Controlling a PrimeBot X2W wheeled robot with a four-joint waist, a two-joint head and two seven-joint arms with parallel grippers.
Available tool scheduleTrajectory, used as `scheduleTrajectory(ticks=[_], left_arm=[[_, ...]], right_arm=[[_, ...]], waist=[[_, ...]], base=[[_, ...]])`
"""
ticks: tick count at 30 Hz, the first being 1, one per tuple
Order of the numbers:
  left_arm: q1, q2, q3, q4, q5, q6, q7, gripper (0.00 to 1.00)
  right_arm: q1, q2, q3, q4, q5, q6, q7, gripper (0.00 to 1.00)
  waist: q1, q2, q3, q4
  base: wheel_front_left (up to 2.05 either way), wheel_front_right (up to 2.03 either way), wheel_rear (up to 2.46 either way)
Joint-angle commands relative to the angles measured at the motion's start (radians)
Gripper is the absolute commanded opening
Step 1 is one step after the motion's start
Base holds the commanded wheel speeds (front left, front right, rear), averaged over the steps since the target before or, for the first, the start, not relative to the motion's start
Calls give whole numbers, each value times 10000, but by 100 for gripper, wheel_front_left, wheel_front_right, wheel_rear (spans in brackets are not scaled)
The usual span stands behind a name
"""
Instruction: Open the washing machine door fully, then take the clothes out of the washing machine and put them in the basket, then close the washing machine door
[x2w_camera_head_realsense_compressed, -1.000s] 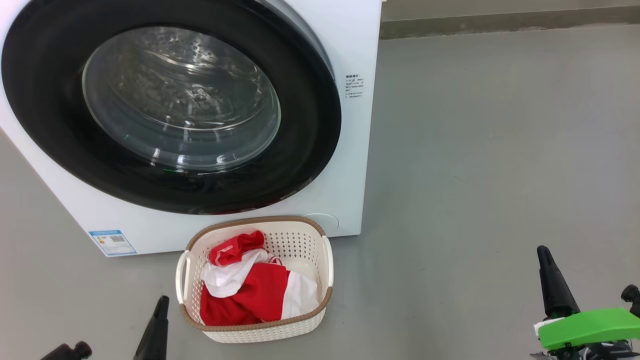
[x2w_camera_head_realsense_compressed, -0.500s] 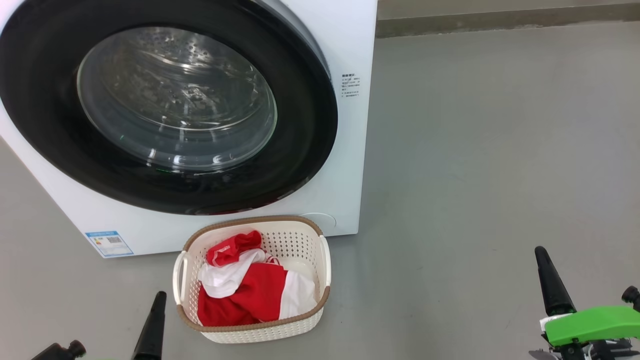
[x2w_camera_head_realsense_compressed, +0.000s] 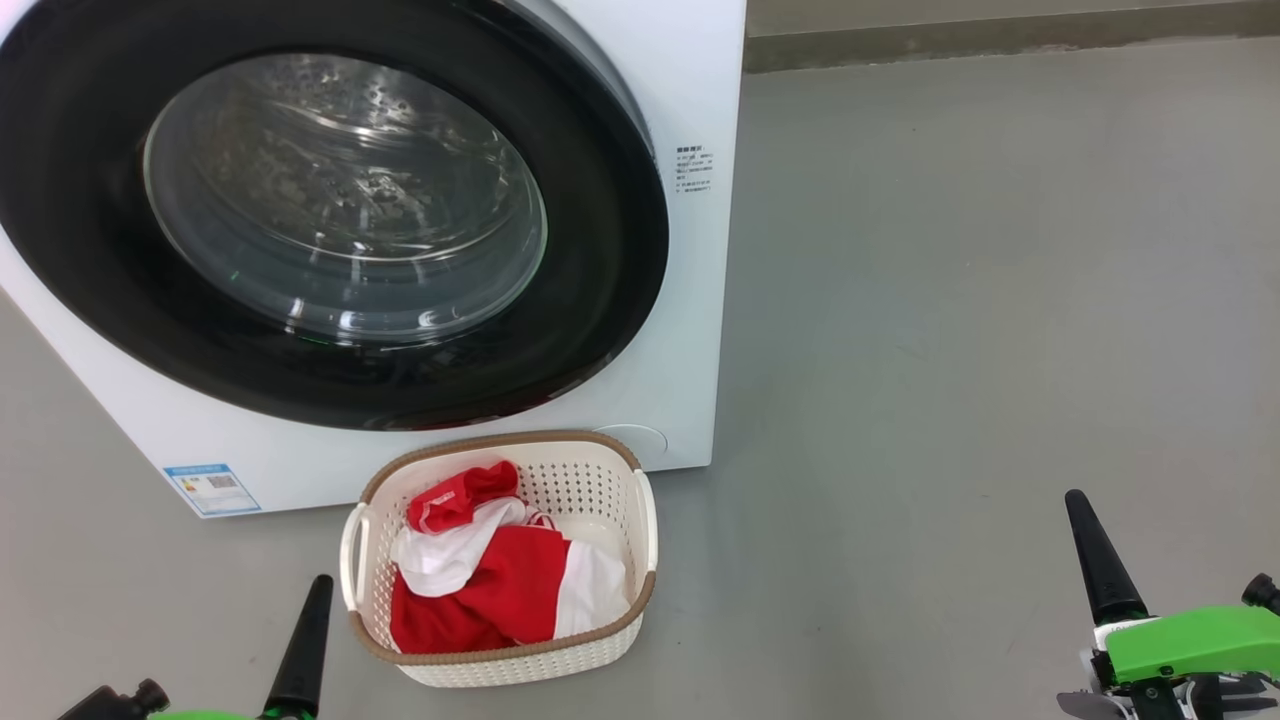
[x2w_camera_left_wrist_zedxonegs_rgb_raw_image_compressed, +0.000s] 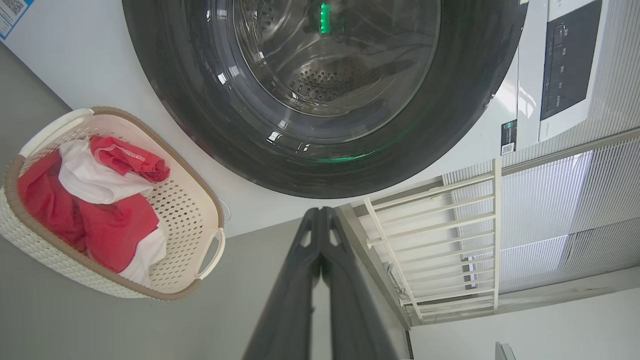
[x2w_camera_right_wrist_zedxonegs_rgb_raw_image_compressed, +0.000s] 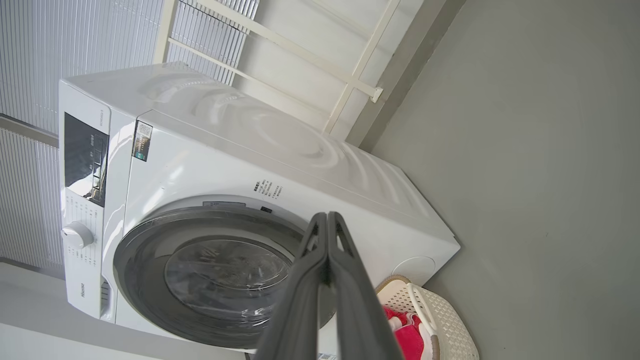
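The white washing machine (x2w_camera_head_realsense_compressed: 700, 300) (x2w_camera_right_wrist_zedxonegs_rgb_raw_image_compressed: 210, 165) stands at the upper left, and its black-rimmed door (x2w_camera_head_realsense_compressed: 330, 215) (x2w_camera_left_wrist_zedxonegs_rgb_raw_image_compressed: 325, 100) (x2w_camera_right_wrist_zedxonegs_rgb_raw_image_compressed: 220, 275) lies flush against the front. On the floor just before it sits the cream basket (x2w_camera_head_realsense_compressed: 640, 520) (x2w_camera_left_wrist_zedxonegs_rgb_raw_image_compressed: 200, 200) (x2w_camera_right_wrist_zedxonegs_rgb_raw_image_compressed: 440, 320), holding the red and white clothes (x2w_camera_head_realsense_compressed: 500, 585) (x2w_camera_left_wrist_zedxonegs_rgb_raw_image_compressed: 95, 200) (x2w_camera_right_wrist_zedxonegs_rgb_raw_image_compressed: 407, 340). My left gripper (x2w_camera_head_realsense_compressed: 318, 590) (x2w_camera_left_wrist_zedxonegs_rgb_raw_image_compressed: 320, 215) is shut and empty, low at the basket's left. Far to the right over bare floor, my right gripper (x2w_camera_head_realsense_compressed: 1078, 505) (x2w_camera_right_wrist_zedxonegs_rgb_raw_image_compressed: 326, 220) is also shut and empty.
Grey floor (x2w_camera_head_realsense_compressed: 950, 300) stretches wide to the right of the machine. A wall base (x2w_camera_head_realsense_compressed: 1000, 40) runs along the back. A white railing (x2w_camera_left_wrist_zedxonegs_rgb_raw_image_compressed: 440, 240) and ribbed panels stand behind the machine.
The whole head view has shifted slightly left, a camera move. Both grippers stay shut low at the frame's bottom; the door and the basket are unchanged.
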Motion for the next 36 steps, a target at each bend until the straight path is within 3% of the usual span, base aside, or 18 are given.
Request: scheduleTrajectory(ticks=[1,30,36], left_arm=[[-499,75,339,-183,-317,-53,103,0],[-809,-105,723,-47,-3176,-69,916,0],[-813,-110,732,-45,-3208,-69,929,0]], right_arm=[[-593,-174,205,-206,324,-5,103,0],[-977,-247,267,109,3454,-7,926,0],[-982,-248,268,113,3493,-7,936,0]], waist=[[-1,0,4,-9],[-1,0,67,-179],[-1,0,67,-181]], base=[[0,0,0],[0,0,0],[0,0,0]])
